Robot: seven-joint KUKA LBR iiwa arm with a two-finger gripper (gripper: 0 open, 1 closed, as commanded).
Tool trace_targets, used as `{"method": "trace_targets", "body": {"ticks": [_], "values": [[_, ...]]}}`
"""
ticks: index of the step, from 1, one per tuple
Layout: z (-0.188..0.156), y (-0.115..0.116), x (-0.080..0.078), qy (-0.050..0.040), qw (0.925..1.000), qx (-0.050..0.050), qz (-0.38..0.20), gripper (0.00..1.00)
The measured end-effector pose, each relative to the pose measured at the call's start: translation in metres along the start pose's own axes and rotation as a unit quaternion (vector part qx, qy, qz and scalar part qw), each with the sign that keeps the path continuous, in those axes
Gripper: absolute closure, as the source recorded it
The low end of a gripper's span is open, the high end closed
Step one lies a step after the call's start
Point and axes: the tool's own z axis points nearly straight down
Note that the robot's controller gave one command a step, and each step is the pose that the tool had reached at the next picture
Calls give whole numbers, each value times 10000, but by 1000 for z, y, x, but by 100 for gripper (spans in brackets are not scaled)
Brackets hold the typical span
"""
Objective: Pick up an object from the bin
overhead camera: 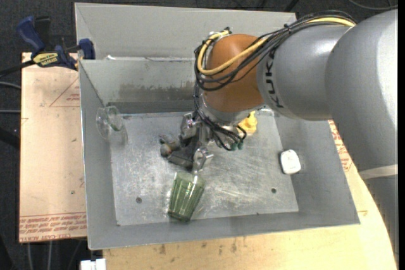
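Grey metal bin (pixel 253 191) sits on dark carpet, with five loose things on its scratched floor. One clear cup (pixel 110 121) stands in the left back corner. One green ribbed cup (pixel 184 198) lies on its side near the front, and one white piece (pixel 290 162) lies to the right. One yellow piece (pixel 250 124) peeks from behind the orange wrist cover (pixel 231 82). The gripper (pixel 197 155) is low over one dark lumpy thing (pixel 175 150) at mid-bin. The wrist hides whether it is open or closed.

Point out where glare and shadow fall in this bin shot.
Camera view: a soft sheen lies on the bin floor near the white piece; the hand shades the dark heap beneath it; the clear cup glints faintly at the left.
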Motion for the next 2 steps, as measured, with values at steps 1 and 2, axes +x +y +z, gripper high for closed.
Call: {"method": "trace_targets", "body": {"ticks": [1, 2], "values": [[1, 0, 0, -6, 10000, -2, 2, 100], [-183, -2, 11, 6, 10000, 28, 60, 100]]}}
